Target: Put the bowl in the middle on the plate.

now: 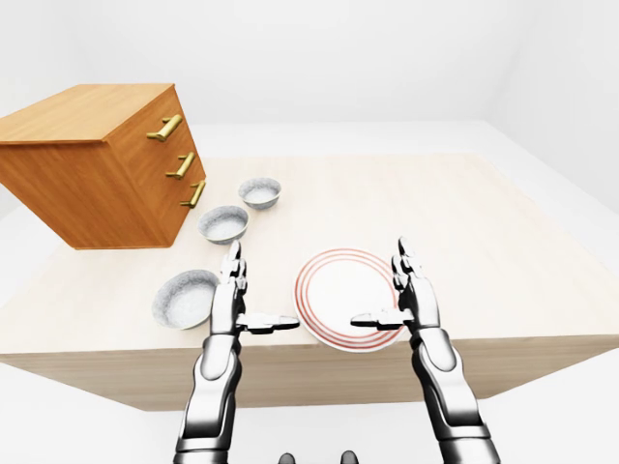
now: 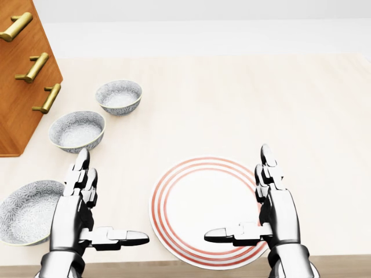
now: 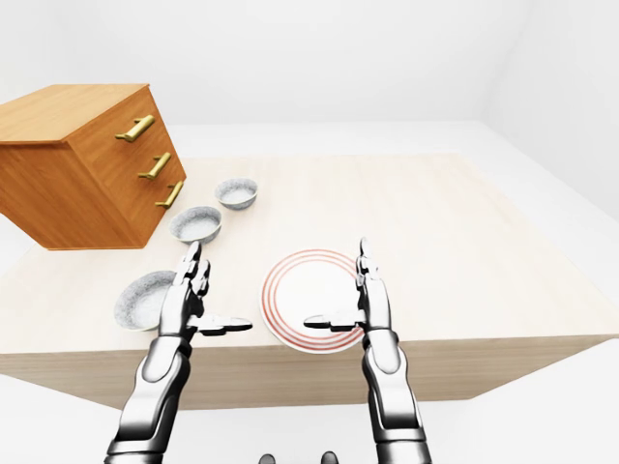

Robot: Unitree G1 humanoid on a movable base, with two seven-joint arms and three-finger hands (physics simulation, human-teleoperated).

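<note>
White plate (image 2: pixel 203 202) ringed red; three bowls (image 2: pixel 77 130) speckled grey.

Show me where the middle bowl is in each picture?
Left-eye view: middle bowl, left of centre, beside the wooden drawer chest.
Head view: upper left, under the chest's handles.
Right-eye view: left of centre.
Shared landmark: the red-ringed plate, lower right of it in every view.

Head view looks steeply down, close — eye views wider, sharing the table (image 1: pixel 503 232).
</note>
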